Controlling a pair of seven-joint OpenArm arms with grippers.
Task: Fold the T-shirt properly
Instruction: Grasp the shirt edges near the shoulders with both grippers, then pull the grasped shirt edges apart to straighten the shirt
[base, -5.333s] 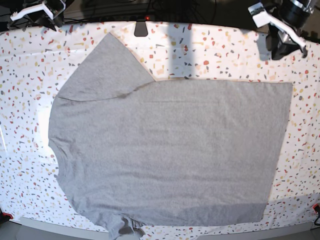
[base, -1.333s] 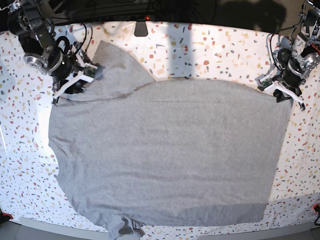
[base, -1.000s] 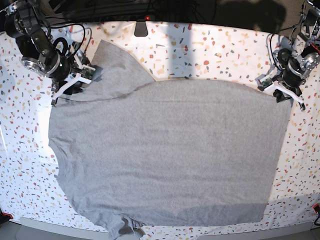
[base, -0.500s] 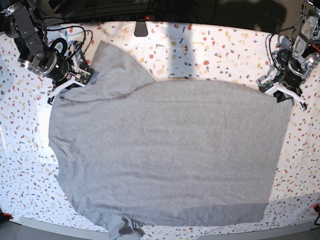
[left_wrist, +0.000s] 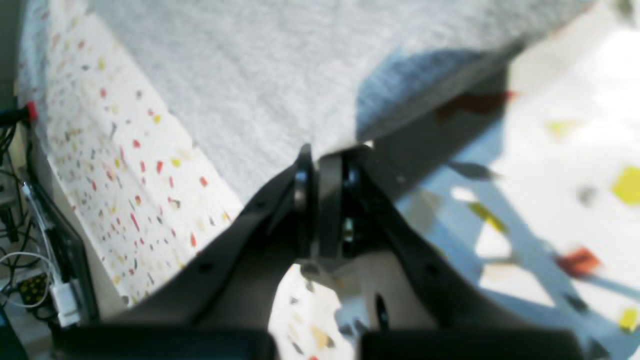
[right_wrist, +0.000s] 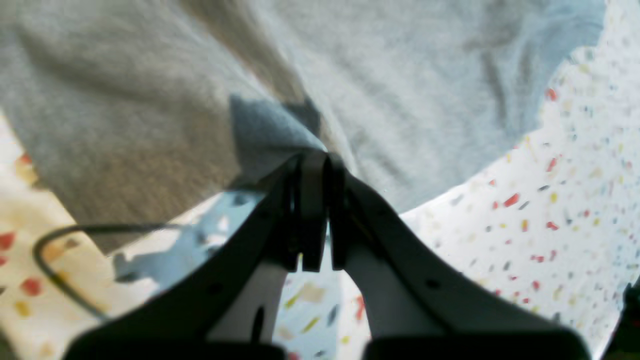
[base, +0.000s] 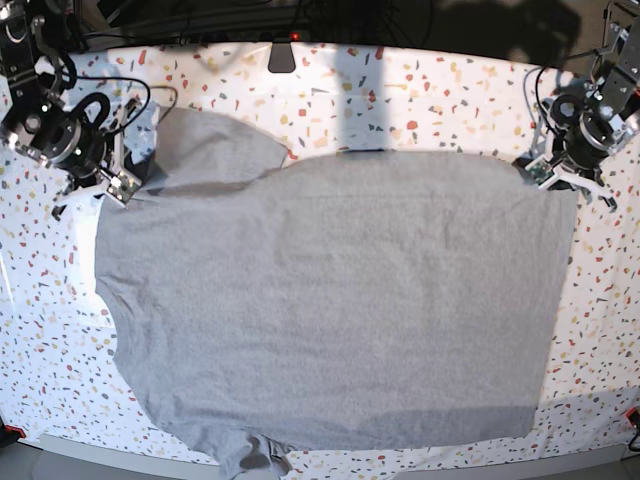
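The table, white with coloured terrazzo flecks, carried everything and showed bare around both claws. Spread across most of it lay the T-shirt, plain grey side up, its body stretching between the two claws and away from them toward the near edge of the table, where one sleeve bunched over the rim. No lettering showed.

The right claw was clamped on a pinch of grey cloth at the shoulder, beside the far sleeve; its jaws were pressed together with fabric rising into them. The left claw was likewise clenched at the shirt's far hem corner, with the cloth edge seemingly caught at its tips, though blur made the bite hard to judge.

The cloth looked light, soft and limp, likely to sag and wrinkle wherever unsupported, and to slide easily over the smooth table. Holding it at two corners of one long edge seemed the sound choice: a shallow pinch could slip off, so the grip should take the hem or seam.
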